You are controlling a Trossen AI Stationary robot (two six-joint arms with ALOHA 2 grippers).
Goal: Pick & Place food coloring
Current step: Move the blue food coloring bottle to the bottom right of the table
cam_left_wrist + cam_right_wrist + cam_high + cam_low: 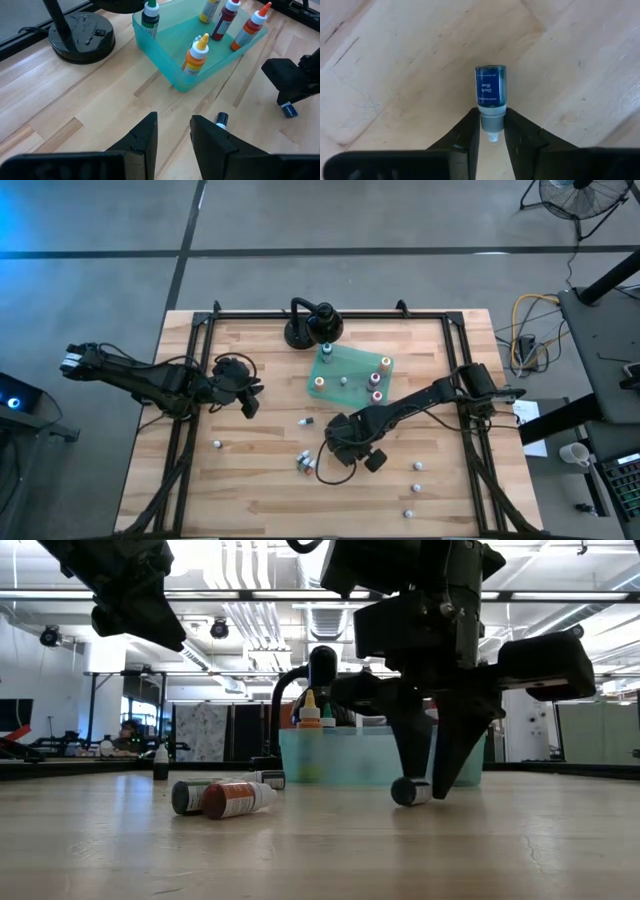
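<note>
While angled low over the table | right claw (492, 131) apparently pinching dark blue bottle (490, 92) cap | left claw (172, 137) parted.

Six bottles stand upright in a teal tray (170, 75) at the table's far middle: a green-capped one (149, 17), an orange one with a yellow cap (195, 54), a dark red one (224, 19), an orange one with an orange tip (248, 29), a yellow one (209, 10) and a small white-capped one. A dark blue bottle (490, 95) lies on its side on the wood near of the tray, its grey cap between two dark fingers. Two more, one red-labelled (235, 799) and one dark (188, 796), lie on their sides, touching, to its left. A small dark, white-capped bottle (221, 119) is seen just near of the tray. Other bottles are scattered: one (216, 444) at the near left and three (417, 465) at the near right.
</note>
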